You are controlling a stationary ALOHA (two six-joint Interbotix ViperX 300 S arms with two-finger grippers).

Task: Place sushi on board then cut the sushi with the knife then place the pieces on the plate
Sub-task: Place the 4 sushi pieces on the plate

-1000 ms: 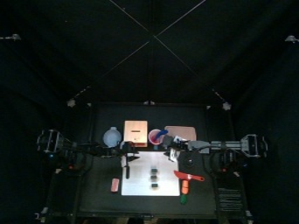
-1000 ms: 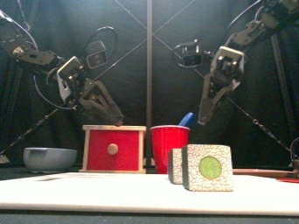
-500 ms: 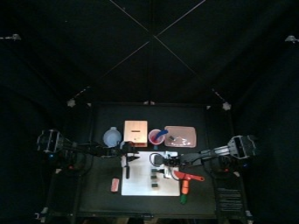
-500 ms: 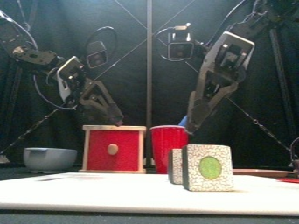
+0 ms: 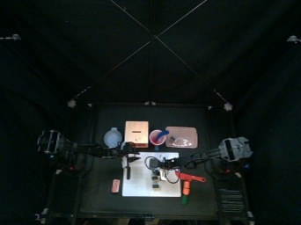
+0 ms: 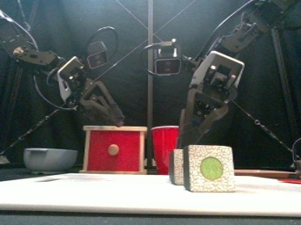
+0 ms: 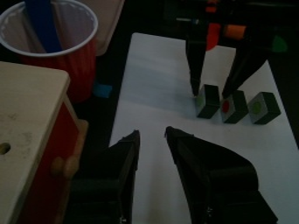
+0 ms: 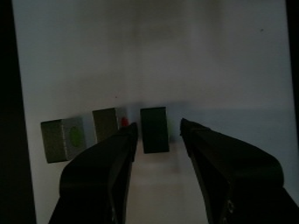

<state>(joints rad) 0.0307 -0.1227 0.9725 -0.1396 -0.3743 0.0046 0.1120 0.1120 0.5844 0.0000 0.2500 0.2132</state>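
1. Over the white cutting board (image 7: 152,96), the right gripper (image 7: 216,83) has swung away from the red cup (image 7: 52,35) and now hangs with its jaws spread astride an end sushi piece.
2. Cutting looks finished; moving pieces to the pink tray (image 5: 182,135) has already begun.
3. Count: three sushi pieces (image 7: 235,108) on the board, one red knife (image 7: 41,26), one cup, one tray.
4. Left gripper (image 7: 152,136) hovers with its jaws slightly apart, empty.

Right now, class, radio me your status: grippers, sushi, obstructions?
Right gripper open over end sushi piece. Three pieces apart on white board. Left gripper open, empty, clear of them. Nothing blocking.
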